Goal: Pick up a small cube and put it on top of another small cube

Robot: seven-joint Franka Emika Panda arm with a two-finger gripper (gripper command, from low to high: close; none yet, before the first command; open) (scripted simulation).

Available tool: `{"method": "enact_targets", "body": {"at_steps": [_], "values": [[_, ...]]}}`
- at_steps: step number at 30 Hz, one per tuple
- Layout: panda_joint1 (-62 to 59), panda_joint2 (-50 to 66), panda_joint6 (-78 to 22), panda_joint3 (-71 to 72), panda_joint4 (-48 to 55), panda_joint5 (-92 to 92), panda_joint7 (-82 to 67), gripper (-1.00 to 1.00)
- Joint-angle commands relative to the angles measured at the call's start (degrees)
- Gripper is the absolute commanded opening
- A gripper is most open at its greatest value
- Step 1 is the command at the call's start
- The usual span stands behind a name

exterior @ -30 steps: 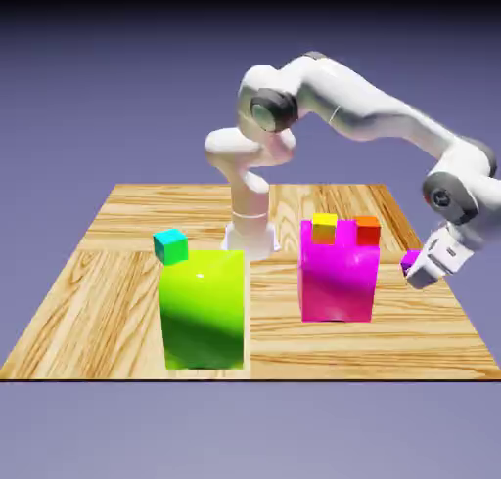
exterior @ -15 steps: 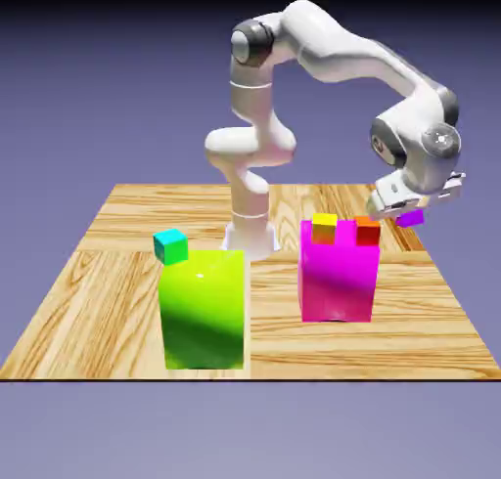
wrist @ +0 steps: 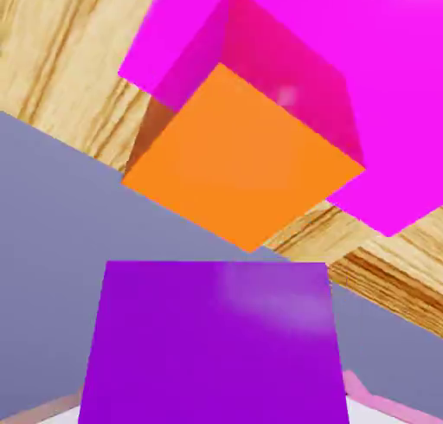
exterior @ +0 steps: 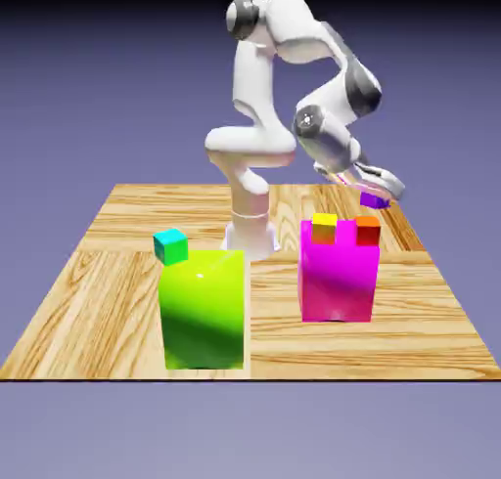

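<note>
The small purple cube (exterior: 373, 200) hangs in the air with my gripper (exterior: 378, 195) shut on it, just above and slightly behind the orange-red cube (exterior: 368, 230). That other small cube sits on the top right corner of the tall magenta block (exterior: 339, 277). In the hand view the purple cube (wrist: 212, 340) fills the bottom and partly hides my fingertips. Beyond it lies the orange cube (wrist: 242, 167), on the magenta block (wrist: 389, 85).
A yellow-orange cube (exterior: 324, 227) sits on the magenta block left of the orange-red one. A teal cube (exterior: 170, 245) rests on the tall green block (exterior: 203, 311) at the exterior view's left. The wooden table (exterior: 88, 291) carries both blocks.
The arm has swung from low at the exterior view's right of the magenta block, up and leftward, carrying the purple cube to just over the orange-red cube. The grip stayed shut.
</note>
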Motion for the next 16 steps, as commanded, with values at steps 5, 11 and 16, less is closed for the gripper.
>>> {"method": "enact_targets", "body": {"at_steps": [5, 11, 16], "values": [[-2.5, -10.39, 3.67, -2.27, -8.87, 11.82, 9.19, -1.0], [-0.55, -2.43, 12.97, 5.86, -9.01, 21.71, 3.69, -1.0], [-2.04, -8.65, 6.05, -0.34, -9.06, 14.48, 8.01, 1.0]]}}
